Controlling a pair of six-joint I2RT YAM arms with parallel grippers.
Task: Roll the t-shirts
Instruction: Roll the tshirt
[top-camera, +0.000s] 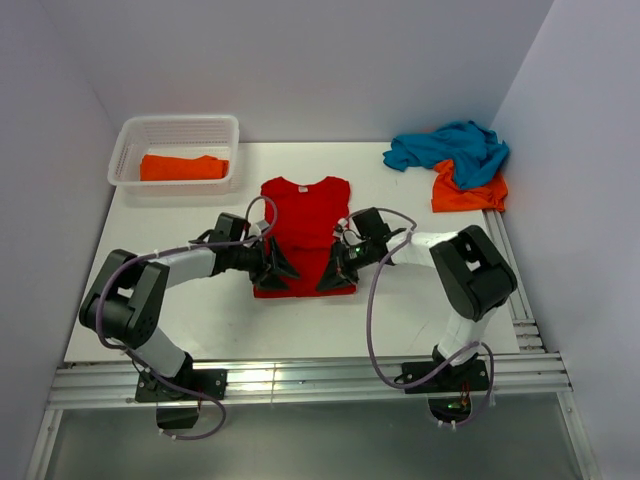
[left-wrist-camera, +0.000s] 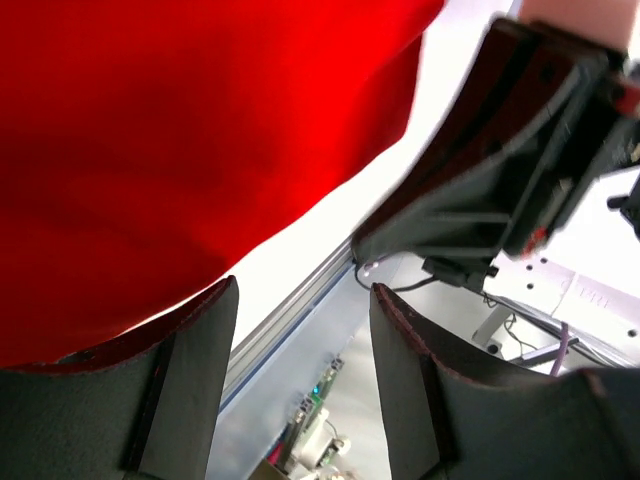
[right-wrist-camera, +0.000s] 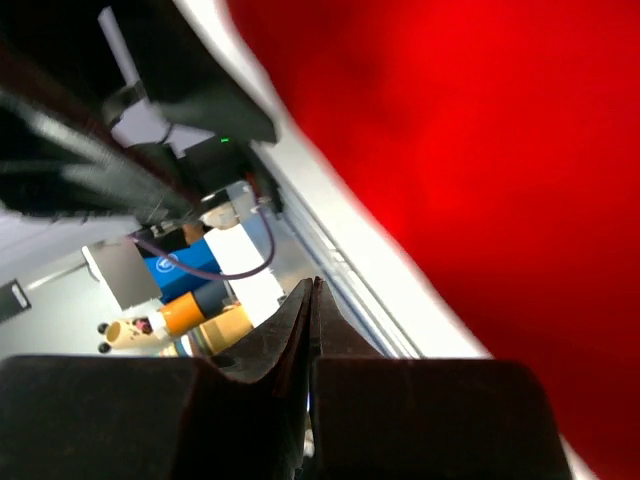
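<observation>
A bright red t-shirt (top-camera: 305, 225) lies flat in the middle of the table, collar to the back. My left gripper (top-camera: 282, 268) is over its near part, close to the middle. In the left wrist view the left gripper (left-wrist-camera: 303, 290) is open with nothing between the jaws, and the red cloth (left-wrist-camera: 180, 150) fills the upper left. My right gripper (top-camera: 335, 276) is over the near part too. In the right wrist view the right gripper (right-wrist-camera: 312, 285) is shut and empty, beside the red cloth (right-wrist-camera: 480, 170). An orange t-shirt (top-camera: 183, 167) lies folded in the basket. A teal t-shirt (top-camera: 450, 148) and another orange one (top-camera: 470, 190) lie crumpled at the back right.
A white lattice basket (top-camera: 176, 129) stands at the back left. White walls close in the table on three sides. Aluminium rails (top-camera: 300, 380) run along the near edge. The right arm's gripper body (left-wrist-camera: 500, 170) shows close in the left wrist view.
</observation>
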